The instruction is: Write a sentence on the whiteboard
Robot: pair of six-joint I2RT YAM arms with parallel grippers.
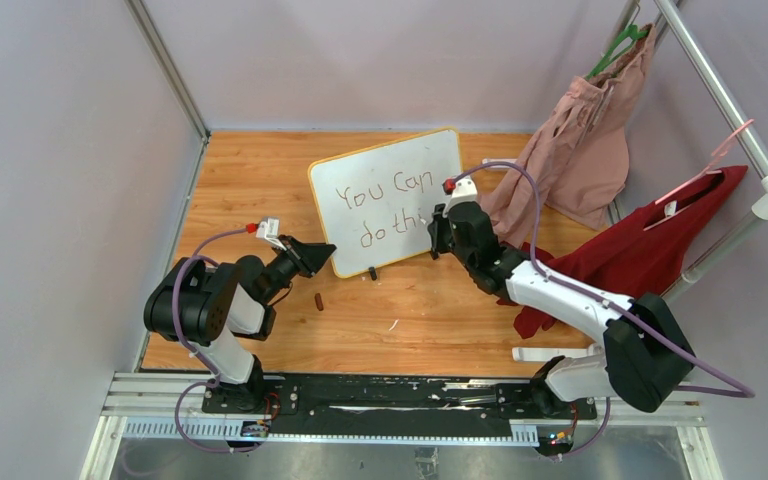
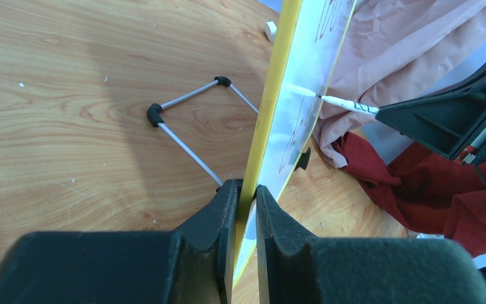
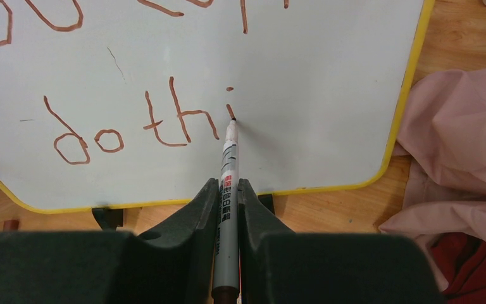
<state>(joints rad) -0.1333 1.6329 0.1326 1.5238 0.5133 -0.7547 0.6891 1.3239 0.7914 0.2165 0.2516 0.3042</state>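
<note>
We are partway through "do this". Our left gripper [image 2: 245,190] is clamping the whiteboard [image 1: 390,185] upright on the worktop [image 1: 260,170]. Our right gripper [image 3: 228,190] is pinching the marker [image 3: 230,152], its tip touching the sentence [image 3: 133,120] at "i". Next we are writing an "s" just beside it.

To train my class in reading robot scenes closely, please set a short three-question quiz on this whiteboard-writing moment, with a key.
1. True or false: the left gripper has its jaws shut on the edge of the whiteboard.
2. In the sentence, which letter does the tip of the marker, held by the right gripper, touch? A) o B) i C) Y
3. Fill in: the top line reads "You ____".
Key: 1 true; 2 B; 3 Can.
</note>
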